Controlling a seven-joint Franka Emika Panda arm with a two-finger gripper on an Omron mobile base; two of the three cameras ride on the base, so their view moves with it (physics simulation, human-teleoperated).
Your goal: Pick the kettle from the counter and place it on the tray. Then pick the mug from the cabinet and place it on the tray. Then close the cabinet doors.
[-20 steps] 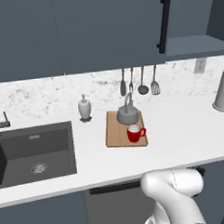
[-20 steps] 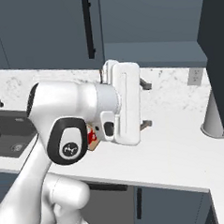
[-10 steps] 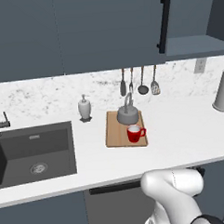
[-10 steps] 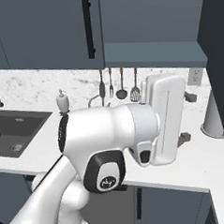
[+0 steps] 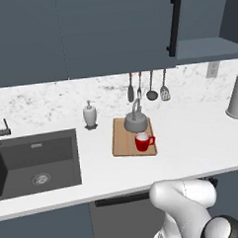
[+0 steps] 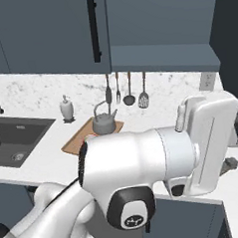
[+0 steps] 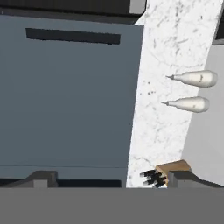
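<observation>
While the kettle (image 5: 136,121) and the red mug (image 5: 143,141) sit on the tray (image 5: 121,143) near the tabletop's (image 5: 191,137) back edge, the empty fingers (image 7: 111,178), spread wide, should push the open cabinet door (image 7: 65,100) flat and slowly.

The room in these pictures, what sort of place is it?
A kitchen, computer-rendered by the look of it. A white counter holds a dark inset sink, cooking utensils hang on the marble-like backsplash, and a kettle and red mug sit on a wooden tray.
</observation>
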